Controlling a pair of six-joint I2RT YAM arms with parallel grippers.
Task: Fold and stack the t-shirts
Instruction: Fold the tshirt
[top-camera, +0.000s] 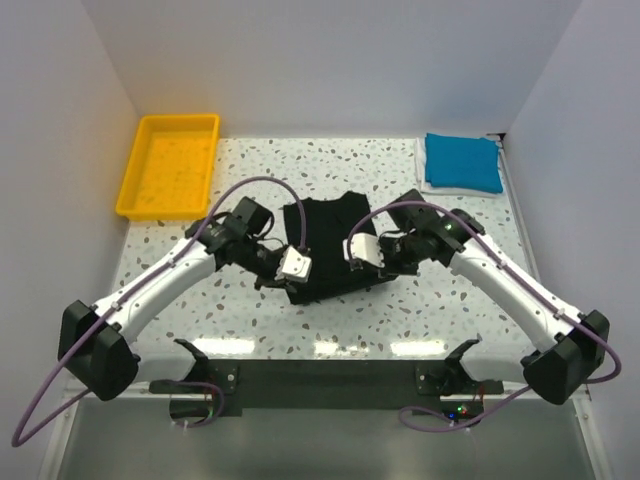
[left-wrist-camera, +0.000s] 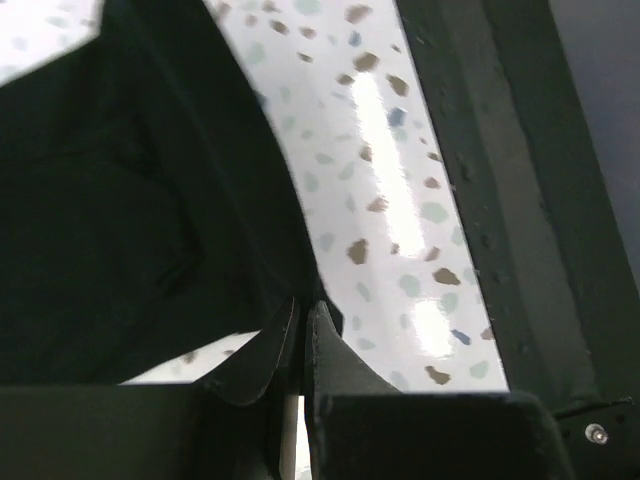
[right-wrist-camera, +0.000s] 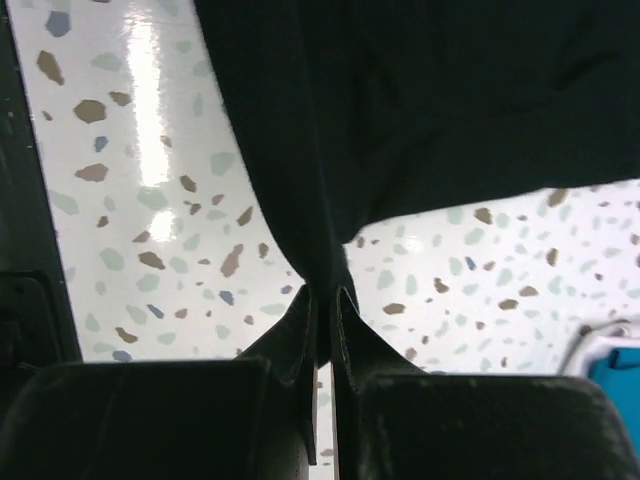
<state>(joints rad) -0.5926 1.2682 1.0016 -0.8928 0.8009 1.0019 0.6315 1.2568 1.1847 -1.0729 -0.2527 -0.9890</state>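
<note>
A black t-shirt (top-camera: 325, 240) lies on the speckled table in the middle of the top view. My left gripper (top-camera: 292, 268) is shut on the shirt's near left edge; in the left wrist view the black cloth (left-wrist-camera: 150, 200) runs down into the closed fingertips (left-wrist-camera: 303, 318). My right gripper (top-camera: 360, 252) is shut on the shirt's near right edge; in the right wrist view the cloth (right-wrist-camera: 400, 100) hangs bunched into the pinched fingertips (right-wrist-camera: 322, 298), lifted off the table. A folded blue t-shirt (top-camera: 462, 162) lies on a white one at the back right.
A yellow tray (top-camera: 170, 165) stands at the back left. The dark front rail (top-camera: 330, 375) runs along the near table edge and shows in the left wrist view (left-wrist-camera: 510, 200). White walls enclose the table on three sides.
</note>
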